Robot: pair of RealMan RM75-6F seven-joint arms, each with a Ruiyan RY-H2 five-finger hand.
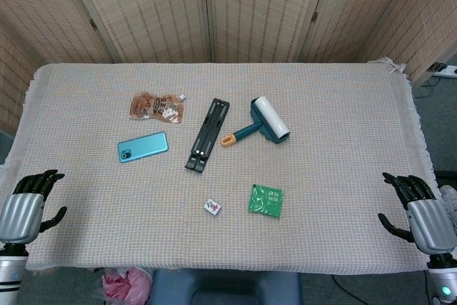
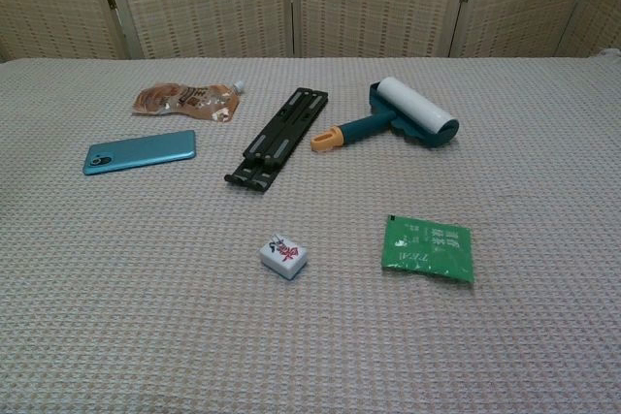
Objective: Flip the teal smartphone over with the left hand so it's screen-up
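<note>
Behind beige cloth table (image 1: 343,105), woven screens (image 1: 257,5)

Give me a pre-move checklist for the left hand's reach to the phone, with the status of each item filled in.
1. Teal smartphone lies flat, back up with its camera showing: ok.
2. Left hand holds nothing, fingers apart, at the near left table edge: ok.
3. Path from left hand to phone free of other items: ok.
4. Room around the phone: brown pouch lies just beyond it, black folding stand beside it, neither touching: ok.
5. Right hand holds nothing, far from the phone: ok.
6. Phone's grip on the woven cloth: cannot tell.
</note>
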